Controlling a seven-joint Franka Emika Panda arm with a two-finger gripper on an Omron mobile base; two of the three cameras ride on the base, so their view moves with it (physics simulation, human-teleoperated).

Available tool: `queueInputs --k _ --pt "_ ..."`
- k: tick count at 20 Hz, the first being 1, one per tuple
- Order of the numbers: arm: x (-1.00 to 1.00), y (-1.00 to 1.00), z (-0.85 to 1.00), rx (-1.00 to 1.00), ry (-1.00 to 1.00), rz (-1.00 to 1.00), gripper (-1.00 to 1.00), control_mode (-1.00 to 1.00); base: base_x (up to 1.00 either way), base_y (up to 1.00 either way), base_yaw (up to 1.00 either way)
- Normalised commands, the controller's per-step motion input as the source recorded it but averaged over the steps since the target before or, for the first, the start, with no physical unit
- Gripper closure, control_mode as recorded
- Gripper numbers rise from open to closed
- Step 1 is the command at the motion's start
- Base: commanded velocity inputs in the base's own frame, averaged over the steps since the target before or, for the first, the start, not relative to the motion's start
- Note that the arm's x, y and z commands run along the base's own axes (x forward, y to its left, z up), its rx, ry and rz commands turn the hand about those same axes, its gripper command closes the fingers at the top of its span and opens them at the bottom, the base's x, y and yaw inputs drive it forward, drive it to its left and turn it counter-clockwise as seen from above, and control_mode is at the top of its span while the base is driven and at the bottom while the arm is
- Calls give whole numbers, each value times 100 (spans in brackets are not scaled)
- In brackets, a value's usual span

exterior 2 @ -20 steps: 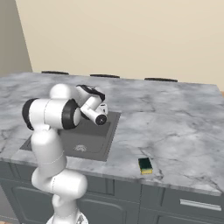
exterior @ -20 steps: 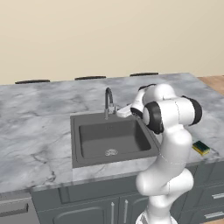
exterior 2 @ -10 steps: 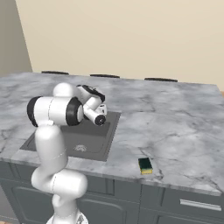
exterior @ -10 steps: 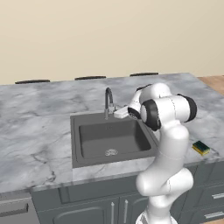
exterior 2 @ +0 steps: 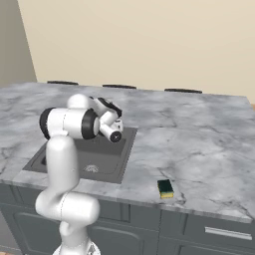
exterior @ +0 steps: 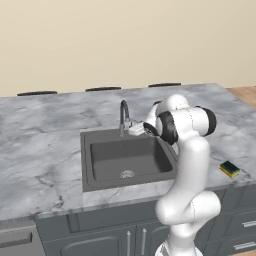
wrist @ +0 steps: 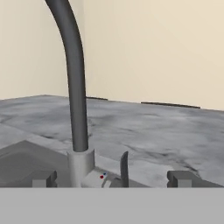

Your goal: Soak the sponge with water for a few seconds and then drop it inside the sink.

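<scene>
Your yellow, green-topped sponge (exterior: 230,168) lies flat near the counter's front edge, well apart from the dark, dry-looking sink (exterior: 127,157).

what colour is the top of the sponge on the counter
Dark green over a yellow body; the sponge shows best in the right base view.

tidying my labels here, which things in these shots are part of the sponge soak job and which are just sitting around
Part of the job:
sponge, on the counter right of the sink
sink
faucet and its lever
gripper, at the faucet base

Just there:
counter
wall
cabinet drawers
</scene>
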Motion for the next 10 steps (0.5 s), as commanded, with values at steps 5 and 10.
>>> queueInputs --k 5,10 --pt "35 0 -25 0 0 0 -100 -100 0 0 0" --pt "41 0 -23 0 0 0 -100 -100 0 0 0"
